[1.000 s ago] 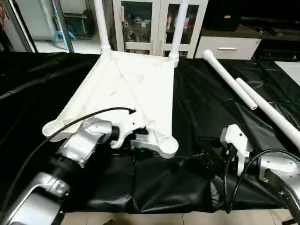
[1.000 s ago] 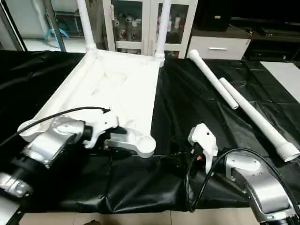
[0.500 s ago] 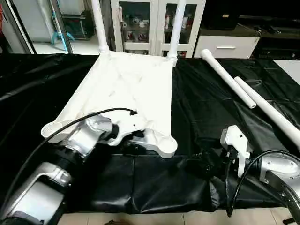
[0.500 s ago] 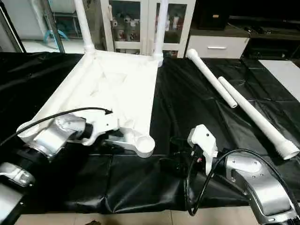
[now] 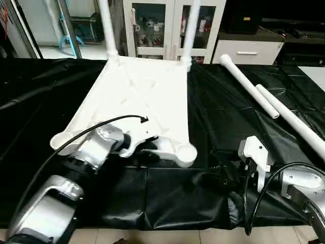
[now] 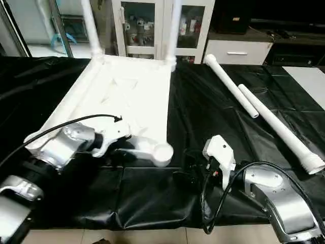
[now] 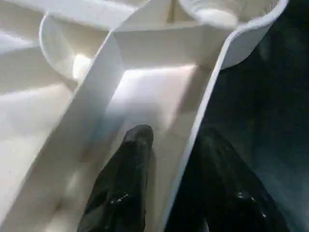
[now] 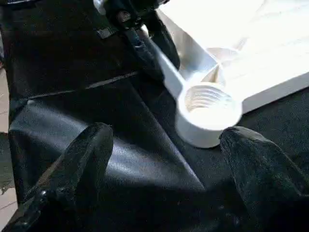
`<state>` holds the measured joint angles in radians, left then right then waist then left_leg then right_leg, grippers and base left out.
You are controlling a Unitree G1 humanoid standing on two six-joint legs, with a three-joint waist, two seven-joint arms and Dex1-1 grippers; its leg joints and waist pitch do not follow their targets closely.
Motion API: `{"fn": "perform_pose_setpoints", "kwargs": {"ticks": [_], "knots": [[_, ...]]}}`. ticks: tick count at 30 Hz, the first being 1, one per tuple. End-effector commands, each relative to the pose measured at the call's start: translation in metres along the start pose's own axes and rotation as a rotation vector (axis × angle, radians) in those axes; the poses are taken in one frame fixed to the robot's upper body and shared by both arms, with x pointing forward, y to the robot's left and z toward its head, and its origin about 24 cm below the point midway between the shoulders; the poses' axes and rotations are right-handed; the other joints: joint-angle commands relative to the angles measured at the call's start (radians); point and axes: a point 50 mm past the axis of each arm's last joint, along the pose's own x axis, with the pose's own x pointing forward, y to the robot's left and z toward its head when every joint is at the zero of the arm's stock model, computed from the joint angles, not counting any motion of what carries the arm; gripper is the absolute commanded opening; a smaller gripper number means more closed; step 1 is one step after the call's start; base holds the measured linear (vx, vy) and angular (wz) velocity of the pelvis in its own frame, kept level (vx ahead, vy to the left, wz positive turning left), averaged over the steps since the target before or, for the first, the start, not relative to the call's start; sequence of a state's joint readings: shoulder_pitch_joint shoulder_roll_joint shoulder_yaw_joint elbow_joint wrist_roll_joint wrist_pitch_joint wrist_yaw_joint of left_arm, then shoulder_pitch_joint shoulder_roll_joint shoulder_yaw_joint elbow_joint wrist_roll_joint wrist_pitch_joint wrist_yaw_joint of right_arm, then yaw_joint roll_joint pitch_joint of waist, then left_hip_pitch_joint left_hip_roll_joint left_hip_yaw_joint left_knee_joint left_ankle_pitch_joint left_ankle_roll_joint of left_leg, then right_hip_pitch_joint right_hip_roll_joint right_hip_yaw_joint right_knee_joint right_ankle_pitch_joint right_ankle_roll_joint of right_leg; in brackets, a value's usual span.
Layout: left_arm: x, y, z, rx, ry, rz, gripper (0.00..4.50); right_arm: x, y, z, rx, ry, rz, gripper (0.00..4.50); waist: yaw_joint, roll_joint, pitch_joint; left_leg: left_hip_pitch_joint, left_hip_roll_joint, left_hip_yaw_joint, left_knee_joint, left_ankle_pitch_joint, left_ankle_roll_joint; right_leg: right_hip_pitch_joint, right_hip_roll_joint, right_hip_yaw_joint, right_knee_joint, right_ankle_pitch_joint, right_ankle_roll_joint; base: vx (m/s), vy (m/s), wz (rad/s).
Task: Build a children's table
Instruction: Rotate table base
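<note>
The white table top point(image 5: 147, 91) lies underside up on the black cloth. Two legs point(image 5: 107, 25) point(image 5: 190, 30) stand upright in its far corner sockets. Two loose legs point(image 5: 249, 86) point(image 5: 292, 119) lie on the cloth at the right. My left gripper point(image 7: 176, 140) is shut on the top's near rim, one finger point(image 7: 135, 145) inside the wall and the other outside, close to the near right socket point(image 5: 186, 152). My right gripper point(image 8: 164, 159) hovers low over the cloth just right of that socket point(image 8: 207, 108), open and holding nothing.
The near left socket point(image 5: 61, 140) sits beside my left forearm. The black cloth point(image 5: 228, 117) is wrinkled and hangs over the front edge point(image 5: 177, 223). A glass-door cabinet point(image 5: 152, 25) and a white drawer unit point(image 5: 246, 51) stand behind.
My left gripper's fingers have closed onto the near rim, and the top's near right corner has shifted slightly right and away. The right arm has not moved.
</note>
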<state>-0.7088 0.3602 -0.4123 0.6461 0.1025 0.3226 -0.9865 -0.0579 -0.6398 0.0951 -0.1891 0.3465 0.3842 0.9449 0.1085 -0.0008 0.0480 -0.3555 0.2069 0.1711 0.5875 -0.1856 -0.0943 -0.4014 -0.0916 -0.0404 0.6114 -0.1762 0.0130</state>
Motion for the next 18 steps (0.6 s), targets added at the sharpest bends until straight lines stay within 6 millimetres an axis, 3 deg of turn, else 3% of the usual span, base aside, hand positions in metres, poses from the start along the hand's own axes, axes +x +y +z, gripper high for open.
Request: {"fn": "perform_pose_setpoints", "kwargs": {"ticks": [1, 3, 6, 7, 10, 15, 16, 18], "knots": [[0.000, 0.004, -0.018, -0.104, 0.123, 0.175, 1.29, 0.000, -0.001, 0.002, -0.013, -0.002, -0.017, 3.86, -0.001, -0.001, -0.056, 0.000, 0.012, -0.003, -0.076, -0.291, 0.012, 0.047, -0.039, 0.025, -0.087, -0.328, -0.167, 0.000, 0.000, 0.00], [0.001, 0.003, -0.020, -0.107, 0.137, 0.195, 1.09, 0.001, -0.001, 0.002, -0.012, -0.003, -0.020, 3.86, -0.006, -0.004, -0.055, -0.001, 0.012, -0.003, -0.075, -0.292, 0.014, 0.045, -0.036, 0.025, -0.090, -0.329, -0.167, 0.000, 0.000, 0.00], [0.004, -0.002, -0.018, -0.127, 0.125, 0.184, 1.04, 0.001, 0.000, 0.002, -0.010, -0.004, -0.016, 3.86, -0.021, -0.009, -0.055, -0.018, 0.007, -0.009, -0.080, -0.275, 0.016, 0.058, -0.037, 0.019, -0.088, -0.355, -0.142, 0.000, 0.000, 0.00], [0.005, -0.005, -0.017, -0.123, 0.133, 0.180, 0.90, 0.002, 0.000, 0.002, -0.010, -0.003, -0.015, 3.86, -0.026, -0.006, -0.056, -0.011, 0.006, -0.007, -0.076, -0.278, 0.022, 0.050, -0.037, 0.019, -0.095, -0.370, -0.135, 0.000, 0.000, 0.00], [0.006, -0.008, -0.016, -0.119, 0.150, 0.184, 0.85, 0.002, -0.001, 0.002, -0.012, 0.000, -0.018, 3.86, -0.029, -0.005, -0.055, -0.004, 0.007, -0.004, -0.074, -0.286, 0.033, 0.042, -0.035, 0.020, -0.100, -0.389, -0.142, 0.000, 0.000, 0.00], [0.008, -0.018, -0.012, -0.103, 0.162, 0.153, 0.78, 0.001, -0.003, 0.003, -0.017, 0.000, -0.030, 3.86, -0.031, -0.002, -0.057, -0.005, 0.012, -0.004, -0.075, -0.269, 0.035, 0.043, -0.032, 0.021, -0.091, -0.305, -0.177, 0.000, 0.000, 0.00], [0.008, -0.022, -0.011, -0.094, 0.168, 0.135, 0.77, 0.001, -0.003, 0.003, -0.018, -0.001, -0.034, 3.86, -0.031, 0.002, -0.058, -0.003, 0.014, -0.005, -0.076, -0.268, 0.035, 0.043, -0.033, 0.022, -0.089, -0.286, -0.185, 0.000, 0.000, 0.00], [0.008, -0.026, -0.010, -0.093, 0.164, 0.125, 0.74, 0.001, -0.004, 0.003, -0.020, -0.001, -0.043, 3.86, -0.033, 0.000, -0.058, -0.006, 0.012, -0.004, -0.075, -0.258, 0.038, 0.046, -0.033, 0.022, -0.088, -0.270, -0.190, 0.000, 0.000, 0.00]]}}
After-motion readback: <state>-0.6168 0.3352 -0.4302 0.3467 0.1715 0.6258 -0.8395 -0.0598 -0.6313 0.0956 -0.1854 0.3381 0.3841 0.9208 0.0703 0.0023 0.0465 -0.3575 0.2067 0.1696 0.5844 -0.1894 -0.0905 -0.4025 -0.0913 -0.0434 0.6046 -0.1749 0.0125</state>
